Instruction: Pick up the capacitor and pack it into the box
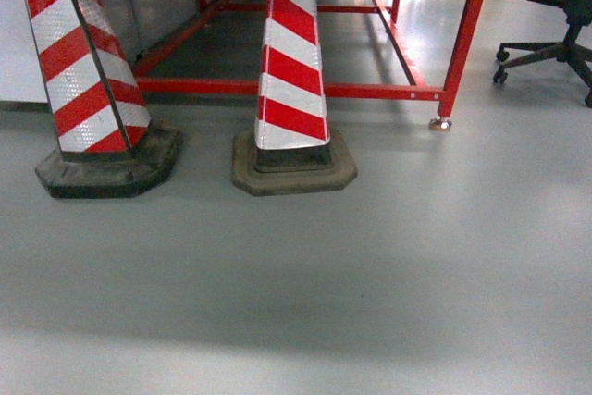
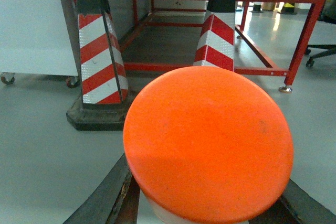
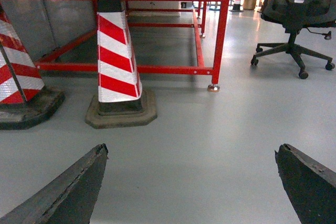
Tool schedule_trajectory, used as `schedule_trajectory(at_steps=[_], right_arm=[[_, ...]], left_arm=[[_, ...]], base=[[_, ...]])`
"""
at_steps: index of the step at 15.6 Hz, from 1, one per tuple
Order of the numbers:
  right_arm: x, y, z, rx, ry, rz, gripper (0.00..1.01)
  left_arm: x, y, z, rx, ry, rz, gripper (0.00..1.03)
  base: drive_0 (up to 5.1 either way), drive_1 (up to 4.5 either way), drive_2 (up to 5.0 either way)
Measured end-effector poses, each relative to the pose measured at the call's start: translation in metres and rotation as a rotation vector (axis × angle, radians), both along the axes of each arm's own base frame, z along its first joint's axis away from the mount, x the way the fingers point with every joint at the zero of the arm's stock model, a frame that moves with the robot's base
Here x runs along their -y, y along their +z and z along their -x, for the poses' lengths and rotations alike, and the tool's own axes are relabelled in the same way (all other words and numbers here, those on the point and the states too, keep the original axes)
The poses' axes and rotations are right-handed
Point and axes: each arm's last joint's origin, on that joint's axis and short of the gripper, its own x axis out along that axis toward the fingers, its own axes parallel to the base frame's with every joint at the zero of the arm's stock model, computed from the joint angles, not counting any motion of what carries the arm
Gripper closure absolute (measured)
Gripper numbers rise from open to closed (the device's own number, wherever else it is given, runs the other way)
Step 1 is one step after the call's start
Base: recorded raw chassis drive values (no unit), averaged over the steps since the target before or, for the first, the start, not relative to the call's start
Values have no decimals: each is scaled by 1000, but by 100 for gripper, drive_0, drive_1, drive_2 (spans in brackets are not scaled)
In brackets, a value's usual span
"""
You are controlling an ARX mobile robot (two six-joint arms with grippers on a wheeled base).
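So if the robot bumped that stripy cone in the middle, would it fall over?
Probably not easily. The middle cone sits on a wide, thick dark base that looks heavy, so a light bump would likely just slide or rock it. It is tall and narrow, though, so a hard push up high might tip it.

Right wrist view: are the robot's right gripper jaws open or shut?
Open. The right gripper shows two dark jaws far apart at the lower corners, with only bare grey floor between them.

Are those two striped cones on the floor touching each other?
Apart. The head view shows bare grey floor between the left cone's base and the middle cone's base.
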Motion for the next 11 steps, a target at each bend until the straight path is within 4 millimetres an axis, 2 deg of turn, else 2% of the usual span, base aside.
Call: schedule_trajectory(at_steps=[11], right_arm=[[0, 0, 0, -2, 0, 0, 3]], left_arm=[[0, 0, 0, 0, -2, 0, 59]], base=[[5, 412, -403]])
